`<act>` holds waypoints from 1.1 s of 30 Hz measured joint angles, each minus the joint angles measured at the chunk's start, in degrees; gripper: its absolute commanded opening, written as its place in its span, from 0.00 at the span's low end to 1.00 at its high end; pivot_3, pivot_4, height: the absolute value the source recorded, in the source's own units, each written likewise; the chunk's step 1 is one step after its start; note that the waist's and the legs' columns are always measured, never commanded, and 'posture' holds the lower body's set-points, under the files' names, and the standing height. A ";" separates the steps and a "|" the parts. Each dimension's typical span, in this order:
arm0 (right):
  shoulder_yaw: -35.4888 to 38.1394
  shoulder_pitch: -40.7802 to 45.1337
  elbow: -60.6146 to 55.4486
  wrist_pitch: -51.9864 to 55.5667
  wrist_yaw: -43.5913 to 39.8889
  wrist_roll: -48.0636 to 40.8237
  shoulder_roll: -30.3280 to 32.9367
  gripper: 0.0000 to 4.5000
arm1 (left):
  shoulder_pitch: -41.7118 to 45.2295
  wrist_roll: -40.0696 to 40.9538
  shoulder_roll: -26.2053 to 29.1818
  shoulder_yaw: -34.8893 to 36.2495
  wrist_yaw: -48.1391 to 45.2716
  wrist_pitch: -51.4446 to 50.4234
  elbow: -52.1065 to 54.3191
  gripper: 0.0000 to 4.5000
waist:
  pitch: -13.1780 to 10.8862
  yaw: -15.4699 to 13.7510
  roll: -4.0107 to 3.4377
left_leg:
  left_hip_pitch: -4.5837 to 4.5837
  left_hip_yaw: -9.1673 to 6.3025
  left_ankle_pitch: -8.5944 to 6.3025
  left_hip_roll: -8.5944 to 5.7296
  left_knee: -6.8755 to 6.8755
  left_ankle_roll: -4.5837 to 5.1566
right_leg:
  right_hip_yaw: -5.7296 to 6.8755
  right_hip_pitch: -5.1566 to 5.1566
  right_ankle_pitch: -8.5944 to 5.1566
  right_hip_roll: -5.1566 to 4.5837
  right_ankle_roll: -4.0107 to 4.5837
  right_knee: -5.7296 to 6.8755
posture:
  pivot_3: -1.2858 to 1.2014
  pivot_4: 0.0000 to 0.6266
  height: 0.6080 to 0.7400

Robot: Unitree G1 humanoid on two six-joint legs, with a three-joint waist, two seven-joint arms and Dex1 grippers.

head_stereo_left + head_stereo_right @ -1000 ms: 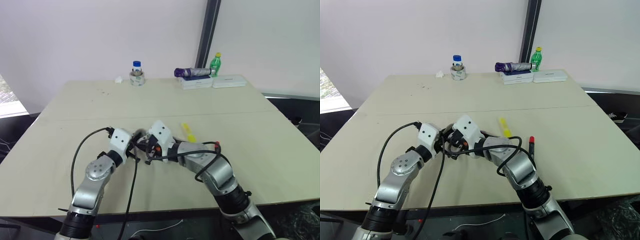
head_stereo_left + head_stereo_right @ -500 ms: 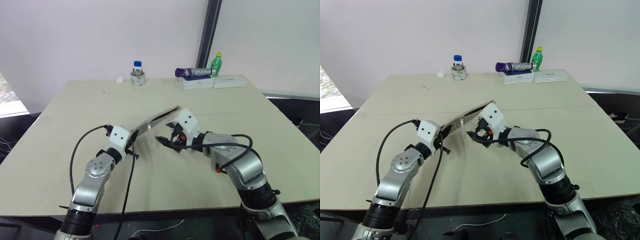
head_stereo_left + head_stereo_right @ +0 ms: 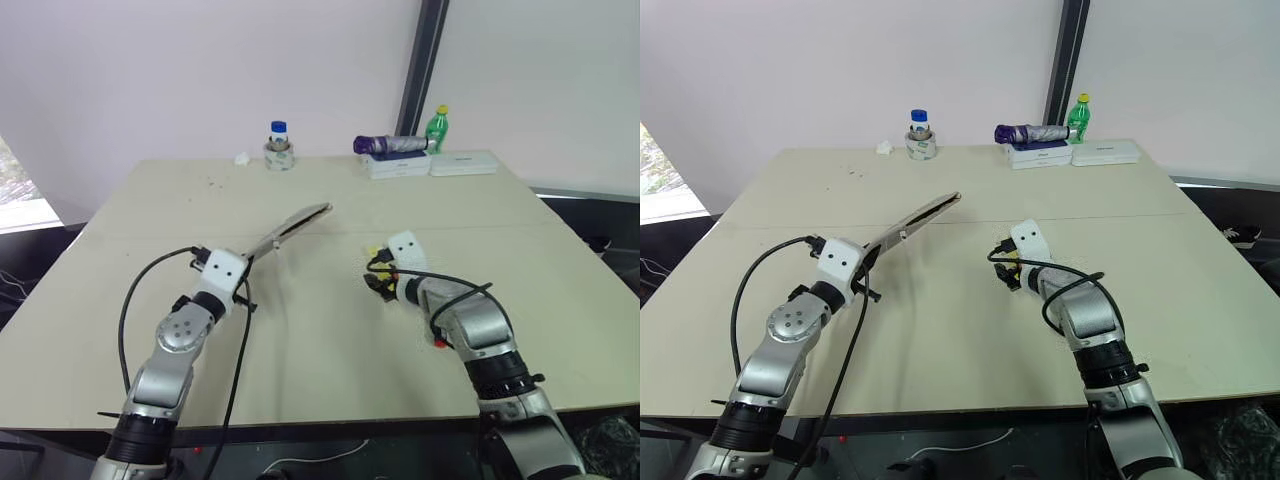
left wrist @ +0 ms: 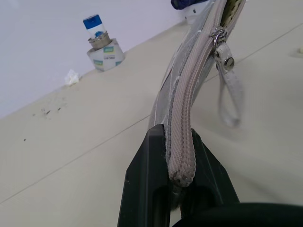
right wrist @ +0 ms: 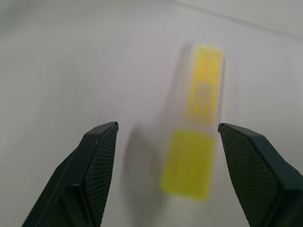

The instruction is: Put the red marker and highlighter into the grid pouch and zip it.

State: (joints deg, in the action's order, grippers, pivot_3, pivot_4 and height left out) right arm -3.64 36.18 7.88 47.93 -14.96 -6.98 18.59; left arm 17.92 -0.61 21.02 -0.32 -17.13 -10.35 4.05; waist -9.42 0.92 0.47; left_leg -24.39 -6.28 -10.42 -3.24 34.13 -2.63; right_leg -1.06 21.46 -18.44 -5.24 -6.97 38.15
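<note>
On the desk (image 3: 330, 330), my left end effector (image 4: 173, 182) is clamped on one end of the pouch (image 3: 292, 227), holding it up off the surface edge-on, so it sticks out fwd and toward the desk's centre. Left wrist view: zipper edge runs away from my fingers (image 4: 144, 189), w/ the pull tab (image 4: 226, 85) hanging down partway along; slider sits there, a bit of the pouch mouth seems open beyond it.

My right end effector (image 5: 182, 142) is spread wide, gripping nothing, tilted down at the desk. Right wrist view: highlighter (image 5: 196, 123) lies flat on the desk betw. the two fingertips, nearer one pad than the other, pads not touching it; a bit blurred. Head view: a bit of its yellow shows just beside my right end effector (image 3: 383, 283), well apart from the pouch.

Red marker (image 3: 439, 342): small red bit peeks out beside my right forearm, rest hidden by the arm.

Far edge of desk: small jar w/ blue lid (image 3: 278, 146), crumpled white scrap (image 3: 240, 158) next to it, green bottle (image 3: 437, 124), purple folded umbrella (image 3: 390, 144) on top of white boxes (image 3: 430, 164).
</note>
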 measured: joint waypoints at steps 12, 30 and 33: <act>1.51 -3.34 -4.74 1.32 -2.72 -1.11 3.00 0.19 | -0.51 -0.07 -0.75 -1.01 -0.57 0.41 -0.88 0.00 | -0.02 -0.14 -0.03 | -0.03 -0.01 0.00 0.02 0.01 0.00 | 0.00 0.01 0.00 -0.03 -0.01 -0.01 | 0.52 0.24 1.00; 3.98 -7.99 -32.24 10.93 -20.02 -14.54 19.52 0.19 | -0.29 0.80 -1.89 -2.47 -6.30 3.40 -3.22 0.00 | -0.13 -0.26 0.08 | -0.04 -0.01 -0.01 0.03 0.04 0.02 | 0.07 -0.07 0.00 -0.14 0.00 -0.13 | 0.52 0.24 1.00; 2.65 -6.49 -31.53 10.95 -19.13 -14.51 18.36 0.19 | -0.51 0.88 -1.95 -2.51 -6.61 3.42 -3.04 0.00 | -0.14 -0.25 0.10 | -0.04 -0.02 -0.01 0.03 0.03 0.02 | 0.08 -0.06 0.00 -0.14 0.00 -0.13 | 0.52 0.24 1.00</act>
State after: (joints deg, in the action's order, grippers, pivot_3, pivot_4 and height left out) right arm -0.99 29.69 -23.65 58.87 -34.09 -21.49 36.95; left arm 17.41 0.27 19.07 -2.83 -23.74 -6.93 1.01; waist -9.55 0.66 0.56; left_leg -24.44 -6.30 -10.43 -3.21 34.16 -2.60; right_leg -0.98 21.40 -18.44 -5.38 -6.97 38.02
